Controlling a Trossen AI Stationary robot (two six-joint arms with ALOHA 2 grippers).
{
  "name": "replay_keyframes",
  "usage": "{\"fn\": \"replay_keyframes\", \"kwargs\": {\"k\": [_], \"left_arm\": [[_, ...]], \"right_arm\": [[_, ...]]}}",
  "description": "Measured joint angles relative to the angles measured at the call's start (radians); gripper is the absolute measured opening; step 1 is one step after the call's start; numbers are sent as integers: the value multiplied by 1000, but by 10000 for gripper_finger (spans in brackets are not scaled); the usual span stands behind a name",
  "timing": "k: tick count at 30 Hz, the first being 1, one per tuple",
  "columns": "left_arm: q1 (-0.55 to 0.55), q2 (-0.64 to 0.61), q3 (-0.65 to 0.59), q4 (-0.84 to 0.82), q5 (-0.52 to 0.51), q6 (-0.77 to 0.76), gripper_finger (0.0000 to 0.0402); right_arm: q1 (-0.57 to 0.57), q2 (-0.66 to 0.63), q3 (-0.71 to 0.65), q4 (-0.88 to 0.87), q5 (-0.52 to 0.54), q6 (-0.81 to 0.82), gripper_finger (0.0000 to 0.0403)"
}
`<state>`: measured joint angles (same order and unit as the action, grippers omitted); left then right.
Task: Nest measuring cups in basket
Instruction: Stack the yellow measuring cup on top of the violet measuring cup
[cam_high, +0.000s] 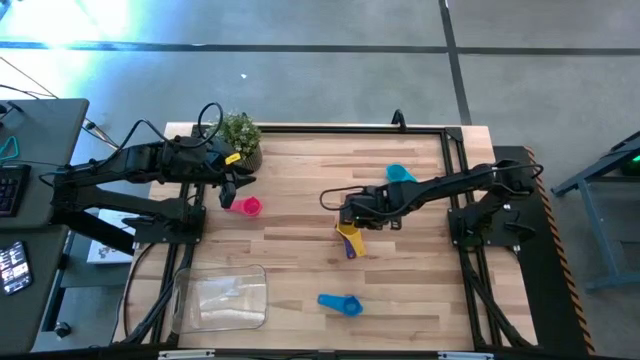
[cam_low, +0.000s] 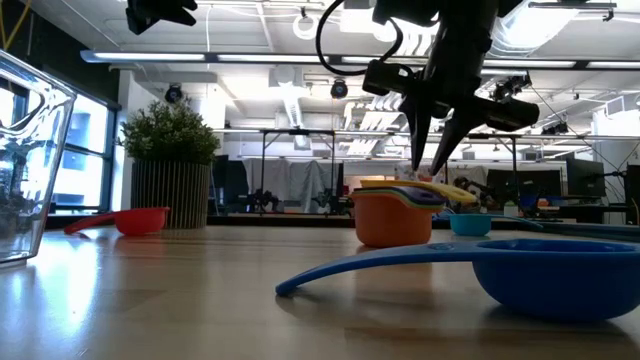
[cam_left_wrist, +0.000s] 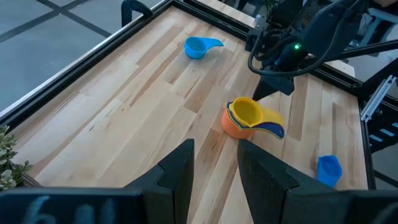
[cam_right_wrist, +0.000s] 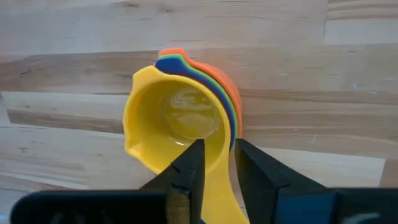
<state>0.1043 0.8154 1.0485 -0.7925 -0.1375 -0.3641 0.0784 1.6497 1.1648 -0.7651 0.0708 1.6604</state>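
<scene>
While my right tool hangs slightly parted over the yellow cup's handle at frame centre, holding nothing, the nested stack sits on the surface.

Right end effector points down, fingers parted; left end effector — raised — waits.

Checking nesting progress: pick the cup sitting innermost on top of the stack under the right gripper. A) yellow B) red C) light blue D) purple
A: the yellow cup sits inside the blue, green and orange ones of the stack, directly under the right gripper, whose fingers stand apart over its handle.
</scene>
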Motion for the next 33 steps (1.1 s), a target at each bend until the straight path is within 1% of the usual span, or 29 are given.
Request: {"fn": "replay_keyframes", "kwargs": {"k": [3, 8, 15, 18, 24, 33], "left_arm": [[0, 0, 0, 0, 0, -1, 115], [0, 0, 0, 0, 0, 0, 115], [0, 0, 0, 0, 0, -1, 115], [0, 0, 0, 0, 0, -1, 115], [0, 0, 0, 0, 0, -27, 115], [0, 0, 0, 0, 0, -27, 115]], "right_arm": [[0, 0, 0, 2, -22, 1, 90], [8, 0, 0, -58, -25, 1, 89], [48, 2, 0, -92, -46, 4, 87], [71, 27, -1, -91, -44, 18, 87], [108, 87, -2, -29, -19, 68, 87], [114, 101, -1, 47, -22, 70, 87]]}}
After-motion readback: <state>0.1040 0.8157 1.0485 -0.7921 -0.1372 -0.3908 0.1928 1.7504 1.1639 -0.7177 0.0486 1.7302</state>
